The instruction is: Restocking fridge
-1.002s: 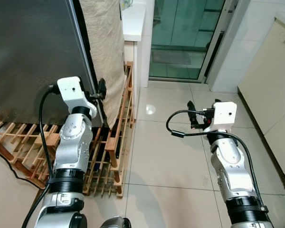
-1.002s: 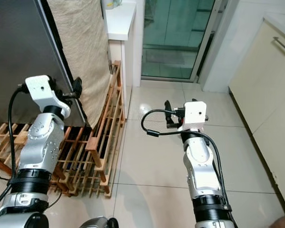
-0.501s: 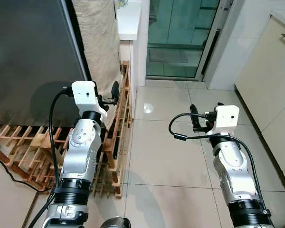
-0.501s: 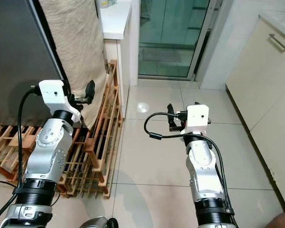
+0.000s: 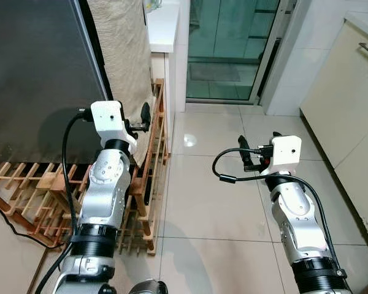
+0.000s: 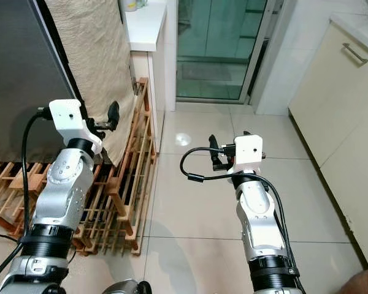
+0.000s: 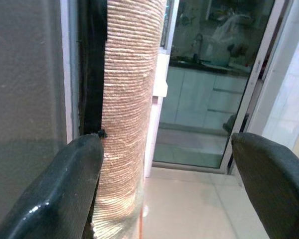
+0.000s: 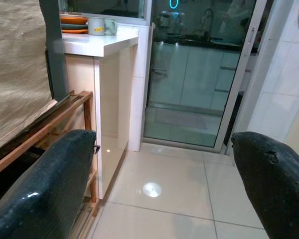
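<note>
Tall grey fridge [image 5: 37, 73] upright, door closed, left pincer [image 5: 144, 116] beside its edge, right pincer [image 5: 257, 158] over floor, both spread wide, empty

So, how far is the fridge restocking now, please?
It looks barely begun. Done: nothing visible; the dark fridge door appears closed. In hand: nothing. The left gripper is open beside the door's edge and the beige cloth; the right gripper is open and empty above the tiled floor. Left: open the door, fetch items, load them.
</note>
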Tool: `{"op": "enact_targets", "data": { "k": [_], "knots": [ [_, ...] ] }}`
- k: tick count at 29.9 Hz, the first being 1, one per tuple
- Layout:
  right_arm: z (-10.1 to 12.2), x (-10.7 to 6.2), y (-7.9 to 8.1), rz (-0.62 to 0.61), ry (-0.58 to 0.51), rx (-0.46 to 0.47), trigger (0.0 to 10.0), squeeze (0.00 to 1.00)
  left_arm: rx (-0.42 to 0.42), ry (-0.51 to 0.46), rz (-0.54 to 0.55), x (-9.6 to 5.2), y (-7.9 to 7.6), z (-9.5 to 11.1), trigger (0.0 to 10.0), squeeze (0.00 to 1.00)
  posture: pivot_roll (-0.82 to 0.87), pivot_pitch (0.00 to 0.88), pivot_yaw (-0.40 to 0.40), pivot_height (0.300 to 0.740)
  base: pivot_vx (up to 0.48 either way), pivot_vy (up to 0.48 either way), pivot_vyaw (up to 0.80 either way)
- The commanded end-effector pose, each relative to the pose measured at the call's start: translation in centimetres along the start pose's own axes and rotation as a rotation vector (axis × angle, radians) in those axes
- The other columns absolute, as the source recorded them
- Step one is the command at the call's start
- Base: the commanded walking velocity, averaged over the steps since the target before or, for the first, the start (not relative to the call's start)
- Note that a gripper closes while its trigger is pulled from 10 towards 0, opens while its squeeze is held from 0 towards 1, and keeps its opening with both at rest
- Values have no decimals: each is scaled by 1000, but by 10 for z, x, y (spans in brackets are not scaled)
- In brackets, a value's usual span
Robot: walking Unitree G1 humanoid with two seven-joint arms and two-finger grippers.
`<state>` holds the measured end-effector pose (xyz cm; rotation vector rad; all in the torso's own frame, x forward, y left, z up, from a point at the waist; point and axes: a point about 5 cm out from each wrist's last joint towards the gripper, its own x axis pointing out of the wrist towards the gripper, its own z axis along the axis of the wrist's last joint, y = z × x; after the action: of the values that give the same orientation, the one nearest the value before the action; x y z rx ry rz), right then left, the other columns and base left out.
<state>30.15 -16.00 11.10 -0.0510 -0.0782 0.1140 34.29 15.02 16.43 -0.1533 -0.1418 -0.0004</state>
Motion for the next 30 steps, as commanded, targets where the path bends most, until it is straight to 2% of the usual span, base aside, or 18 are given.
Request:
{"op": "enact_targets", "data": {
  "k": [1, 5, 9, 13, 16, 20, 25, 30],
  "knots": [
    [6, 2, -1, 1, -27, -1, 10000, 0, -41, -18, 40, 9, 4, 11, 10000, 0, -54, 0, 33, 740, 0, 0, 0],
    [7, 3, -1, -2, -30, -2, 10000, 0, -107, 10, 65, 15, 4, 11, 10000, 0, -59, 0, 38, 740, 0, 0, 0],
    [6, 2, -1, -3, -30, -1, 10000, 0, -131, 20, 93, 16, 7, 10, 10000, 0, -61, 0, 41, 740, 0, 0, 0],
    [7, 0, 3, 35, -38, 5, 10000, 0, -34, -42, 78, 16, 10, 19, 10000, 0, -60, 0, 39, 740, 0, 0, 0],
    [13, -1, 15, 172, -45, -7, 10000, 0, 34, -100, 49, 13, 8, 27, 10000, 0, -59, 0, 37, 740, 0, 0, 0],
    [14, 0, 19, 233, -35, -14, 10000, 0, 36, -110, 32, 13, 4, 29, 10000, 0, -58, 0, 34, 740, 0, 0, 0],
    [17, 3, 17, 238, -28, -19, 10000, 0, 45, -143, -37, 12, -7, 33, 10000, 0, -58, 0, 34, 740, 0, 0, 0],
    [16, 3, 20, 251, -16, -6, 10000, 0, 50, -137, -86, 12, -18, 31, 10000, 0, -59, 0, 38, 740, 0, 0, 0]
  ]
}}
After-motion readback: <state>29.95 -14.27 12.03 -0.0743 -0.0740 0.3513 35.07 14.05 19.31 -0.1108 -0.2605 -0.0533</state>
